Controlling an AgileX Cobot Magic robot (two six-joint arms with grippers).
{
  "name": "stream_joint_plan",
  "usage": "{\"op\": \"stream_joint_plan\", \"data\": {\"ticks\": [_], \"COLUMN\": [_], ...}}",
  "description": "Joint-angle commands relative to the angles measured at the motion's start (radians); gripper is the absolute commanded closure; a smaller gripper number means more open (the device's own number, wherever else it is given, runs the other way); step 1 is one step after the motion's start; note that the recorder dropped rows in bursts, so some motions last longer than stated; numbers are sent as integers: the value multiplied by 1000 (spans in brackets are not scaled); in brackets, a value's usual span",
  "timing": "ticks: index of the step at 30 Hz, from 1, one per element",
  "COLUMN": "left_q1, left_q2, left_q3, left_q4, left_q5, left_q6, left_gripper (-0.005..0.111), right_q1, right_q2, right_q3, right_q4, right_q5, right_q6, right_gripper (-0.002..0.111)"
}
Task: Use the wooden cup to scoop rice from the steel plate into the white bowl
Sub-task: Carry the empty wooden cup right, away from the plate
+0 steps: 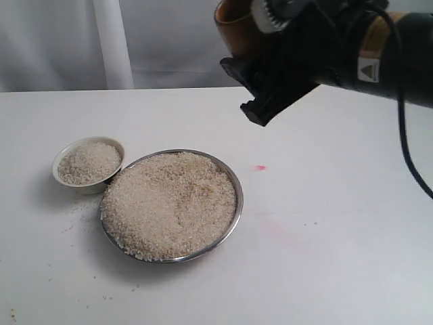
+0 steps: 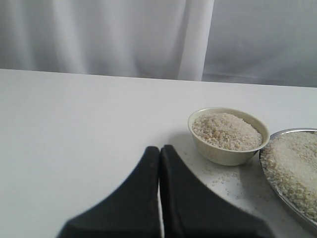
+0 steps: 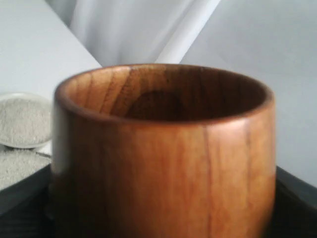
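Note:
The steel plate [image 1: 234,184] lies on the white table, heaped with rice [image 1: 169,203]. Touching its left rim is the white bowl [image 1: 88,187], filled with rice [image 1: 89,162]. High above the table, to the right of the plate, my right gripper [image 1: 260,64] is shut on the wooden cup [image 1: 233,30]. The right wrist view shows the cup [image 3: 163,148] upright between the fingers [image 3: 20,198], its dark inside without rice. My left gripper [image 2: 159,148] is shut and empty, well above the table, away from the bowl [image 2: 218,151] and the plate [image 2: 282,196].
Loose grains [image 1: 74,220] lie scattered on the table around the bowl. Faint red marks [image 1: 260,167] stain the table right of the plate. A black cable [image 1: 406,149] hangs from the right arm. White curtains close off the back.

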Motion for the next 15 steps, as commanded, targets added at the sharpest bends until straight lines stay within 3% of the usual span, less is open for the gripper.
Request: {"op": "stream_joint_plan", "data": {"ticks": [1,5,15], "left_q1": [-6,-6,-6], "left_q2": [0,0,0], "left_q3": [1,1,1], "left_q4": [-1,-1,-1], "left_q5": [-8,-8,-8], "left_q6": [-2,-2,-2], "left_gripper": [107,107,107], "right_q1": [-136,-227,-237], "right_q2": [-21,14,319], "right_q3": [182,368,461], "right_q4": [150,415,604], "right_q5": [-262,-587,-927], "right_q6": [-22,-147,-175], "right_gripper": [108,108,108]}}
